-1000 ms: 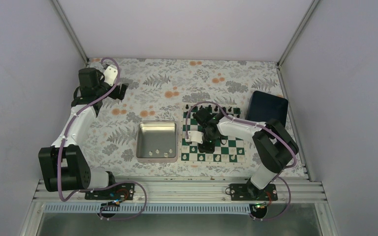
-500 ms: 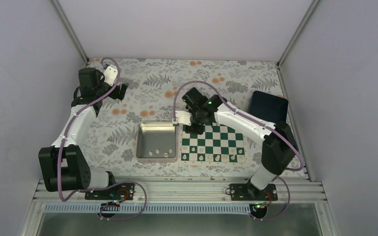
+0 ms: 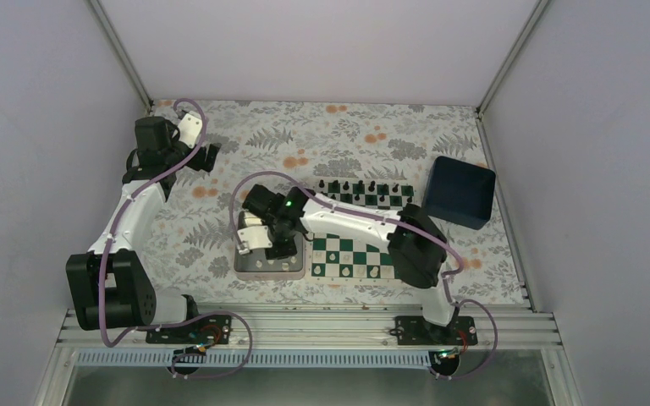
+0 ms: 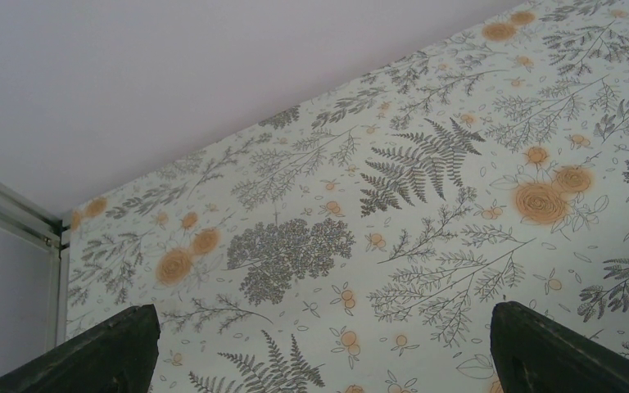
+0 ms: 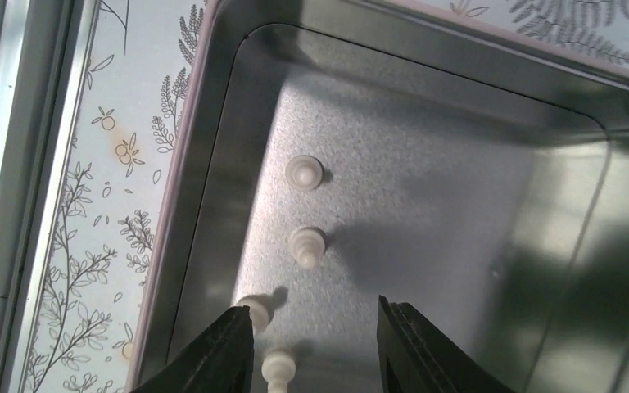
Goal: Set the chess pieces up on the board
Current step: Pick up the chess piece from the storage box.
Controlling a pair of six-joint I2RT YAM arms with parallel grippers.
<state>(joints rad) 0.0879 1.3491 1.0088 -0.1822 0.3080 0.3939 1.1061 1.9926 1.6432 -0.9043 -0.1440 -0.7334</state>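
Observation:
The green-and-white board (image 3: 349,250) lies right of centre, partly under my right arm. Black chess pieces (image 3: 360,186) line its far edge, and a few cream-white ones (image 3: 374,271) stand on its near row. My right gripper (image 3: 275,245) hangs open and empty over the silver tray (image 3: 239,254). In the right wrist view its jaws (image 5: 315,348) stand apart above the tray floor. Several white pawns lie there: one (image 5: 304,172), another (image 5: 306,244), one by the left finger (image 5: 254,313) and one between the fingers (image 5: 278,367). My left gripper (image 3: 209,156) is open and empty at the far left; its wrist view (image 4: 328,360) shows cloth and walls.
A dark blue box (image 3: 459,191) stands at the board's far right corner. The tray's walls (image 5: 188,188) rise around the pawns. The table is covered by a floral cloth (image 3: 305,144), and side walls close it in.
My right arm has swung left from over the board, past its far left corner, to above the silver tray. The left arm has not moved.

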